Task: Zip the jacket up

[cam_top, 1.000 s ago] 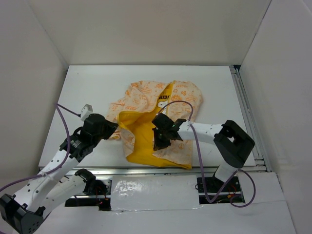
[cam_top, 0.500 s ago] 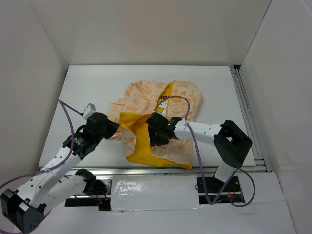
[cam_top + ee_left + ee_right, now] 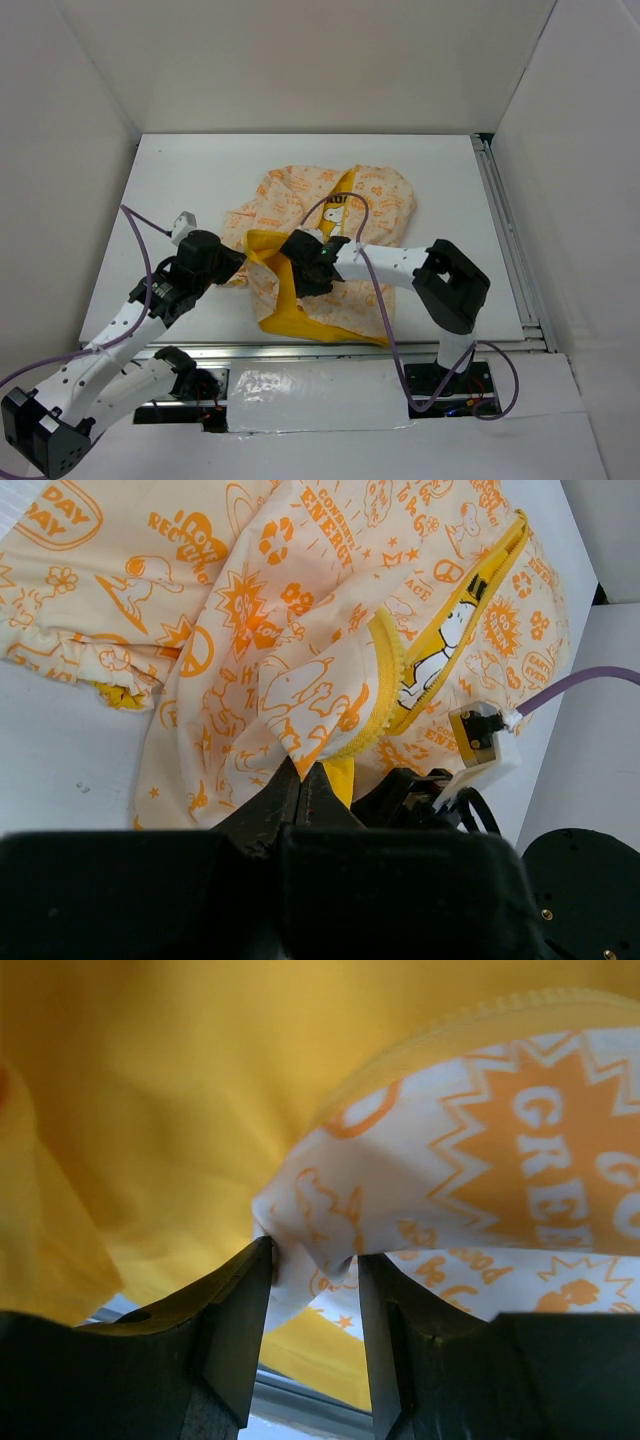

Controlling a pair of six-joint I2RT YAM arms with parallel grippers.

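The jacket (image 3: 375,200) lies crumpled mid-table, cream with orange print, its yellow lining (image 3: 285,265) turned up at the front. My left gripper (image 3: 238,262) is at the jacket's left side. In the left wrist view that gripper (image 3: 303,778) is shut on a corner of the printed front flap (image 3: 300,695), just below the yellow zipper strip (image 3: 385,675). My right gripper (image 3: 300,272) is over the lining, close to the left one. Its jaws (image 3: 315,1260) stand open, with a loose fold of printed fabric (image 3: 330,1210) hanging between the fingers and touching the left one.
White walls enclose the white table (image 3: 180,180) on three sides. A metal rail (image 3: 505,230) runs along its right edge and another along the front (image 3: 420,345). Purple cables (image 3: 135,240) loop over both arms. The right wrist's camera board (image 3: 478,735) appears close by in the left wrist view.
My right gripper has opened and slid left across the jacket's front toward the left gripper. The left arm has barely shifted and still pinches the flap.
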